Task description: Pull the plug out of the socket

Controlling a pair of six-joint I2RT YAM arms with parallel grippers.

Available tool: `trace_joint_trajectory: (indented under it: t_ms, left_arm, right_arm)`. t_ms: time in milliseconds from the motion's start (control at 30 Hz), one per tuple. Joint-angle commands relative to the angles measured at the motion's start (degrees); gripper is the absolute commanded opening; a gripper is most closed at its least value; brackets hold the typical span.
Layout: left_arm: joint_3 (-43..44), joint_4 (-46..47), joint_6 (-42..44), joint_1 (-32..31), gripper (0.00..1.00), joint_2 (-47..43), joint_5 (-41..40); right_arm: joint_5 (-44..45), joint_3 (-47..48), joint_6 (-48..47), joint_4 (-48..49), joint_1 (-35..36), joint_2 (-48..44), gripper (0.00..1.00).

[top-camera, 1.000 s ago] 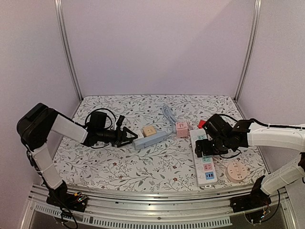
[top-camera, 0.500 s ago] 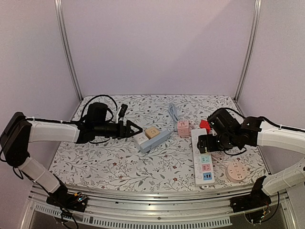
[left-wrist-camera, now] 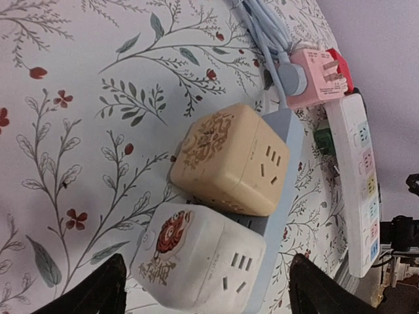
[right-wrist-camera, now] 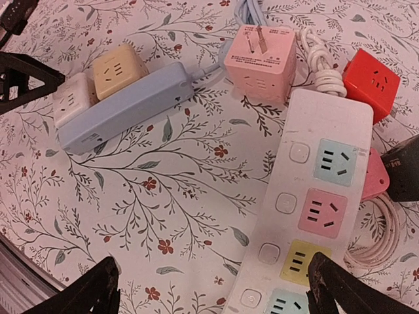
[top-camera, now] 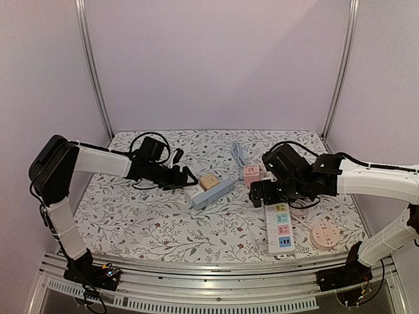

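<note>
A light blue power strip (top-camera: 219, 189) lies mid-table. A beige cube plug (left-wrist-camera: 232, 160) and a white cube plug (left-wrist-camera: 196, 265) with a red emblem sit plugged into it side by side. My left gripper (left-wrist-camera: 206, 294) is open, with its fingers either side of the white cube's near end, not touching it. My right gripper (right-wrist-camera: 216, 291) is open and empty, hovering over the cloth and the left edge of a white multi-colour strip (right-wrist-camera: 314, 196). The blue strip also shows in the right wrist view (right-wrist-camera: 131, 104).
A pink cube adapter (right-wrist-camera: 258, 55) with a coiled blue-grey cable and a red cube (right-wrist-camera: 370, 78) lie behind the white strip. A round beige socket (top-camera: 325, 234) sits at the front right. Metal frame posts stand at the back corners.
My left gripper has moved right and back to the white cube end of the blue strip, which shifted slightly. My right gripper has moved left, off the white strip's middle.
</note>
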Motion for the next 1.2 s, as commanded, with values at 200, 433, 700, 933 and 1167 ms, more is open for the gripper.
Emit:
trace_joint_trajectory:
  t_ms: [200,433,700,933,1167]
  left_arm:
    - [-1.18,3.78,-0.01,-6.55,0.84,3.22,3.12]
    - [-6.31,7.76,-3.42,-13.95,0.84,-0.51,0.68]
    - [-15.97,12.66,-10.55,-20.45,0.84,-9.89,-4.83]
    - [-20.59,7.76,-12.65,-19.82,0.86,-22.22,-10.55]
    - [-22.86,4.64,-13.8,-19.38,0.88,-26.99,-12.94]
  right_arm:
    - [-2.4,1.08,6.09,4.4,1.47,5.57,0.98]
    - [-3.15,1.55,11.13,6.91,1.57,8.88,0.95]
    - [-8.48,2.18,14.46,13.42,2.42,14.82,0.86]
    - [-7.67,4.72,15.62,15.29,2.6,20.55,0.71]
    - [-4.59,6.14,18.27,15.46,2.64,23.34,0.68]
